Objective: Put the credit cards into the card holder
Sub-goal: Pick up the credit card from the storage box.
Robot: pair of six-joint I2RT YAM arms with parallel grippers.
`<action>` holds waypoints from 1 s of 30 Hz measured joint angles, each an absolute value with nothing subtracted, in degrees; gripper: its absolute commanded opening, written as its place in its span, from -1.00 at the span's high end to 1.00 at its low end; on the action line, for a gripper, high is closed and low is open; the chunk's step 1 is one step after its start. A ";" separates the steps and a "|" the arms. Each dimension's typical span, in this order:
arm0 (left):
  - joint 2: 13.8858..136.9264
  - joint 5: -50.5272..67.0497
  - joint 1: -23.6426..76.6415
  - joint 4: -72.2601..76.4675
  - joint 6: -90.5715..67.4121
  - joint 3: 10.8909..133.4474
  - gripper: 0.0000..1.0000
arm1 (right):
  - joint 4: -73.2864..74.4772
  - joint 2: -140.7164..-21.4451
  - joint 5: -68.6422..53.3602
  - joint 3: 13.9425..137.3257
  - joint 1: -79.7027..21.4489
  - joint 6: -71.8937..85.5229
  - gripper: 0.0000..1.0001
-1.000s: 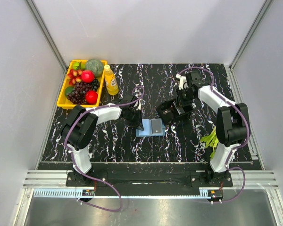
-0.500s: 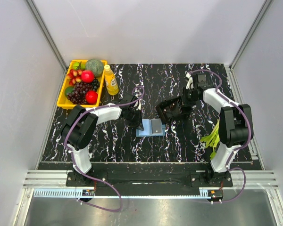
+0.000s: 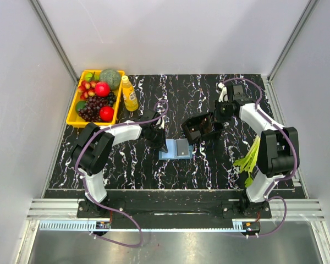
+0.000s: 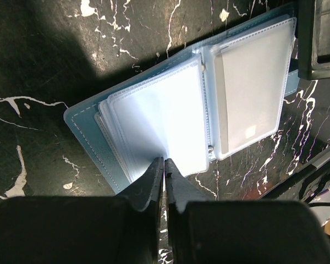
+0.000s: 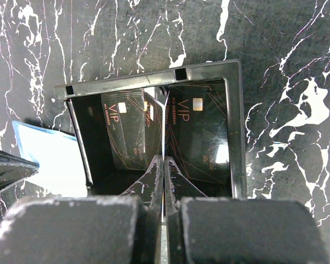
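Note:
The blue card holder [image 3: 176,149] lies open at the table's middle, with a grey card [image 3: 182,147] in its right sleeve [image 4: 247,88]. My left gripper [image 3: 158,138] sits at its left side, jaws shut on the edge of a clear sleeve [image 4: 164,160]. The black box [image 3: 201,127] behind it holds dark VIP credit cards [image 5: 201,132]. My right gripper [image 3: 216,116] is over the box, shut on one credit card held edge-on [image 5: 164,121]. The card holder's corner shows in the right wrist view [image 5: 44,159].
A yellow tray [image 3: 72,117] of fruit and a yellow bottle [image 3: 130,93] stand at the far left. Green stalks [image 3: 247,159] lie by the right arm. The black box's rim [image 4: 319,38] sits close to the holder's far right corner.
My right arm has drawn back toward the far right, and the gripper now sits at the box's right end. The box has shifted slightly. The left gripper has stayed still.

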State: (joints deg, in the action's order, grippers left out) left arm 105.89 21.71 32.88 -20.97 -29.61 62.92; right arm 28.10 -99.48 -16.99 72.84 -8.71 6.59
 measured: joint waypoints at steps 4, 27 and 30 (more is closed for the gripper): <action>105.89 21.74 32.88 -20.97 -29.61 62.92 0.82 | 29.43 -99.48 -17.12 72.86 -8.82 5.04 1.00; 105.95 21.74 32.88 -21.12 -29.87 63.05 0.81 | 30.30 -103.28 -12.64 75.16 -11.09 4.19 1.00; 105.95 21.74 32.88 -21.12 -29.87 63.05 0.82 | 30.72 -104.77 -11.35 77.19 -11.20 4.43 0.96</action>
State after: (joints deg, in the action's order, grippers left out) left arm 105.95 21.74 32.88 -21.12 -29.87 63.05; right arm 30.72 -104.77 -11.35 77.19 -11.20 4.43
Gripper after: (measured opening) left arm 0.090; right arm 0.014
